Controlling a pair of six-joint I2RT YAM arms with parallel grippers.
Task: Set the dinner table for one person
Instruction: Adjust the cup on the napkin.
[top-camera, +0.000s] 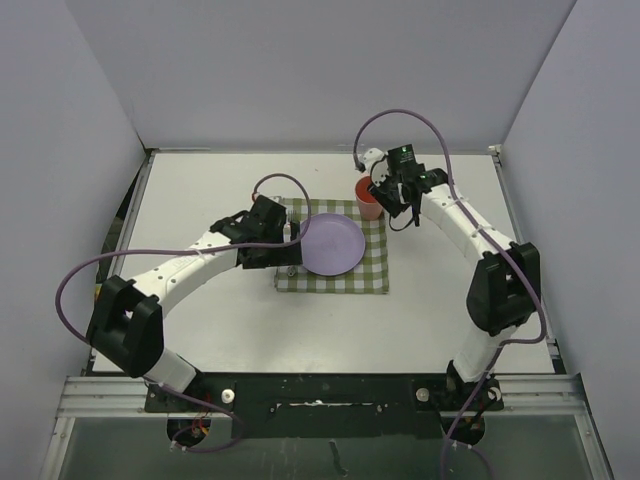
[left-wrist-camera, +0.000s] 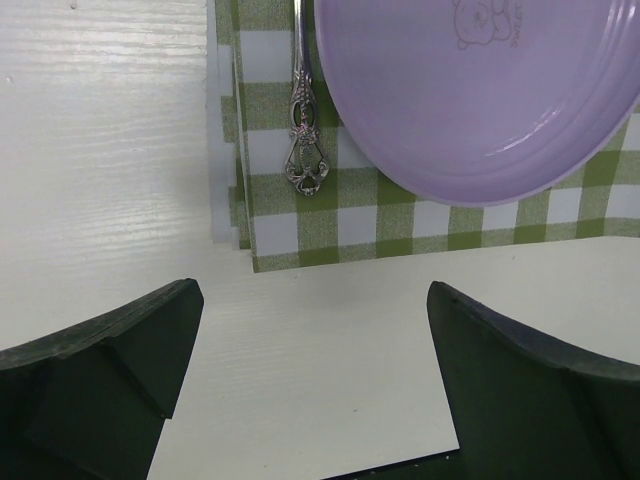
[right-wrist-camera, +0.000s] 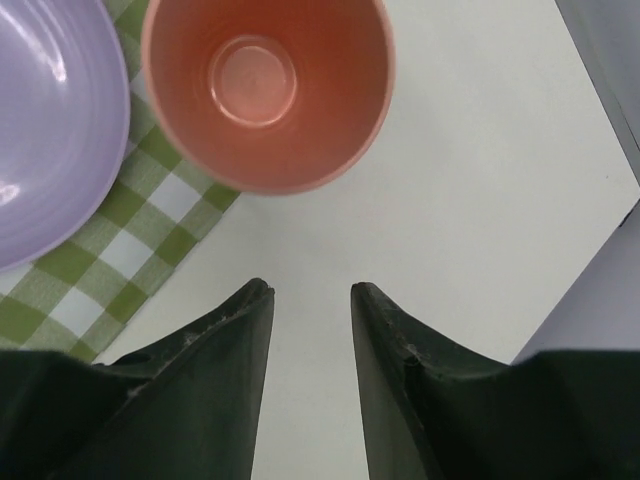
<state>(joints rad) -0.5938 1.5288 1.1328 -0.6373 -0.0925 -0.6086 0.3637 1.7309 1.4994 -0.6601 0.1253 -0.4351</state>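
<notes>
The dinner table (top-camera: 200, 190) is a large white tabletop. A green-and-white checked cloth (top-camera: 370, 272) lies at its middle with a purple plate (top-camera: 332, 245) on it. A silver utensil (left-wrist-camera: 300, 110) with an ornate handle lies on the cloth (left-wrist-camera: 300, 230) beside the plate (left-wrist-camera: 470, 100). An orange cup (top-camera: 368, 200) stands upright and empty at the cloth's far right corner. My left gripper (left-wrist-camera: 312, 290) is wide open and empty, over bare table just off the cloth's edge. My right gripper (right-wrist-camera: 311, 288) is open with a narrow gap, empty, just short of the cup (right-wrist-camera: 265, 90).
Grey walls close the table in on the left, back and right. A metal rail (top-camera: 320, 385) with the arm bases runs along the near edge. Bare tabletop (right-wrist-camera: 480, 180) lies to the right of the cup and around the cloth.
</notes>
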